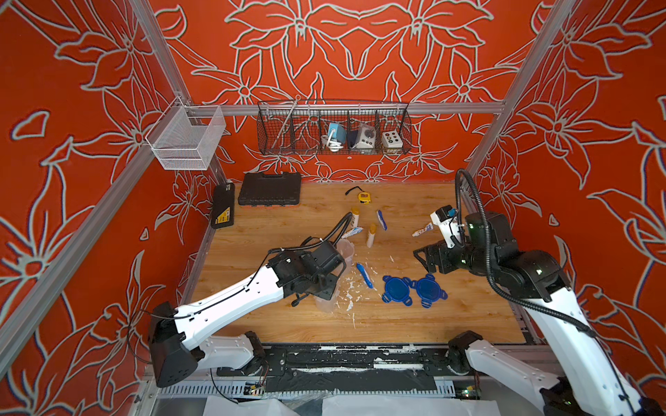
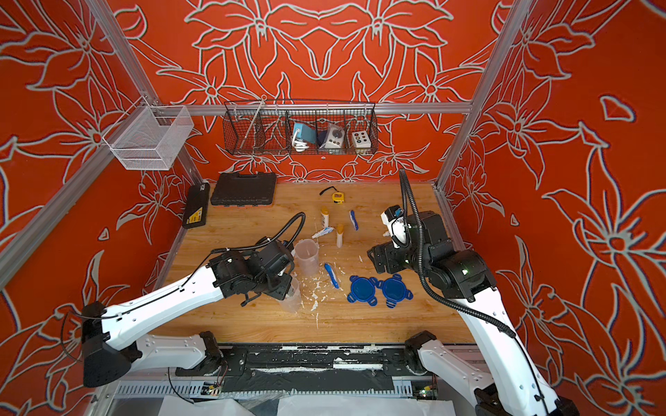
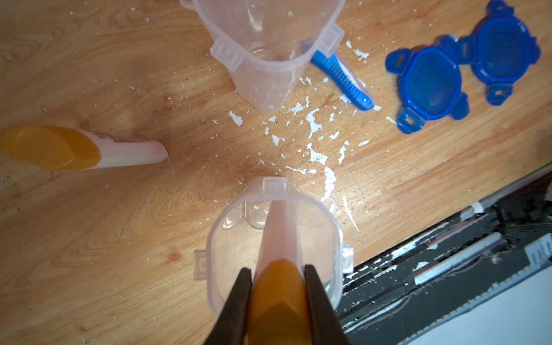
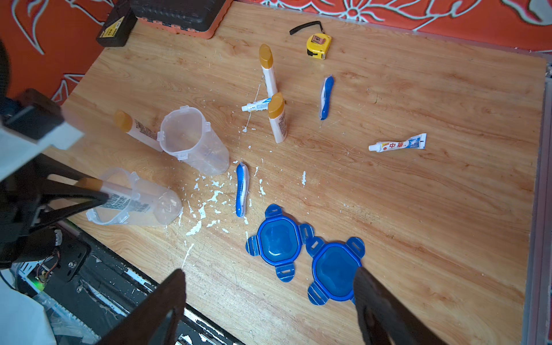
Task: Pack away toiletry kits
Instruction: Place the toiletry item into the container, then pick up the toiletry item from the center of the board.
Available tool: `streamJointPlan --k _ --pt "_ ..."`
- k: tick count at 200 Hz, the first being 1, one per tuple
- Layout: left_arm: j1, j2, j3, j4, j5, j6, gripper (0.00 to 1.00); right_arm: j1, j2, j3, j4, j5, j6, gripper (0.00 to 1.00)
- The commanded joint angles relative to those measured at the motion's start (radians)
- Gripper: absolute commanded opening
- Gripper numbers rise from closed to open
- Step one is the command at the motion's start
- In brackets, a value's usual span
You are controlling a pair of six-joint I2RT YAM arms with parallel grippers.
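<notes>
- The left pincer [image 3: 278, 268] is clenched on the yellow cap of a small white bottle [image 3: 279, 227]. The bottle's lower end hangs inside the clear cup [image 3: 274, 186] directly under the jaws and is not yet let go.
- The right pincer [image 4: 268, 273] is spread wide and grasps nothing. The two blue lids [image 4: 279, 242] lie touching each other just ahead of its tips.
- Just beyond the left pincer stands the second cup [image 3: 263, 68], which looks empty, with another bottle [image 3: 119, 152] standing near it.
- One toothbrush [image 4: 242, 191] lies between the two pincers.
- Farther out, beyond both pincers, are the other toothbrush [image 4: 326, 98], two more bottles [image 4: 277, 119] and two toothpaste tubes [image 4: 397, 145].
- By my judgement the packing is at its very start: the first item is going in, the rest are loose, and no lid is fitted.
</notes>
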Motion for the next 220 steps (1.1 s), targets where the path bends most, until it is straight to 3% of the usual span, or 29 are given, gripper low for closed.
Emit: streamJointPlan --k 1,20,62,120,135,167,182,220 --pt "-0.014 0.012 -0.023 0.013 -0.045 -0.011 0.22 0.006 -0.011 -0.015 0.006 -0.013 -0.021 0.88" --pt "-0.017 0.007 -0.049 0.035 -0.024 -0.020 0.36 0.007 -0.008 -0.012 0.009 -0.013 -0.031 0.88" --pt "-0.020 0.026 -0.021 0.034 -0.009 -0.015 0.53 0.008 0.037 0.022 0.041 -0.016 -0.073 0.88" --pt "-0.004 0.024 0.292 -0.187 -0.043 0.016 0.68 0.008 0.073 0.067 0.043 -0.014 -0.091 0.89" --pt "0.067 0.020 0.345 -0.231 -0.032 0.040 0.70 0.008 0.067 0.052 0.046 -0.027 -0.080 0.89" --pt "0.359 0.008 0.297 -0.196 0.065 0.174 0.80 0.014 0.052 0.029 0.055 -0.075 -0.063 0.91" --pt "0.392 0.029 0.249 -0.154 0.037 0.194 0.90 0.021 0.052 0.026 0.055 -0.113 -0.061 0.93" --pt "0.537 0.059 0.130 -0.039 0.075 0.156 0.96 0.115 0.044 0.011 0.065 -0.148 -0.083 0.98"
